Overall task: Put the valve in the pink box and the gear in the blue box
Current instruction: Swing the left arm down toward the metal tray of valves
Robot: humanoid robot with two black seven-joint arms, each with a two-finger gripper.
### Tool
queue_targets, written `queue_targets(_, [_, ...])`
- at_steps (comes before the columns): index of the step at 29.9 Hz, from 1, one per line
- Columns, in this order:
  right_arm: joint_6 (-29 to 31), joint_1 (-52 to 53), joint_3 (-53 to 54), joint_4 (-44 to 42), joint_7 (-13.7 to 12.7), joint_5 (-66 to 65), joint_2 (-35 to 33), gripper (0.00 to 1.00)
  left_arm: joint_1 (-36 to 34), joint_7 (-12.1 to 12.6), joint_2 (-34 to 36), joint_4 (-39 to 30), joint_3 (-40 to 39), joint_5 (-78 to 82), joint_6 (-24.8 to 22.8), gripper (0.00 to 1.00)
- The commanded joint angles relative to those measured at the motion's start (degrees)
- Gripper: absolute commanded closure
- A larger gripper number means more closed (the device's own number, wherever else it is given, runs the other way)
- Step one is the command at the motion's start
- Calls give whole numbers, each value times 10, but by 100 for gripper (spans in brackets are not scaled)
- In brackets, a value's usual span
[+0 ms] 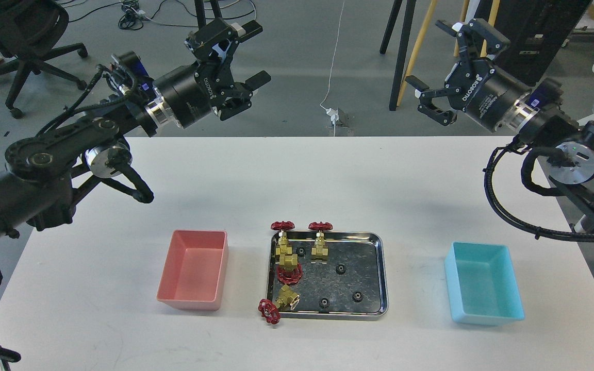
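Steel tray (379, 273) at table centre holds four brass valves (319, 246) on its left side and four black gears (340, 268). Pink box (194, 301) sits left, blue box (488, 314) right. Left gripper (253, 54) and right gripper (428, 56) hover above the far edge, fingers spread, grasping nothing.

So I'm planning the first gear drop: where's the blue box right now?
In the head view the blue box sits on the white table at the right, just right of the steel tray, below the raised right gripper.
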Motion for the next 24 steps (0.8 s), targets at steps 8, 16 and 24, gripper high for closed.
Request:
queue_targets(8, [0,-17,50,-35,0,54,-9,0,17,0,-3,86,-42,-10,0,0])
queue_targets(16, [0,-50,97,-48,-1,70,-11,0,92,0,5,-68,-170,7,0,0])
queue_targets(24, [0,-67,97,-47,-3,70,-47,0,-39,0,197,-284,55,230,0,5])
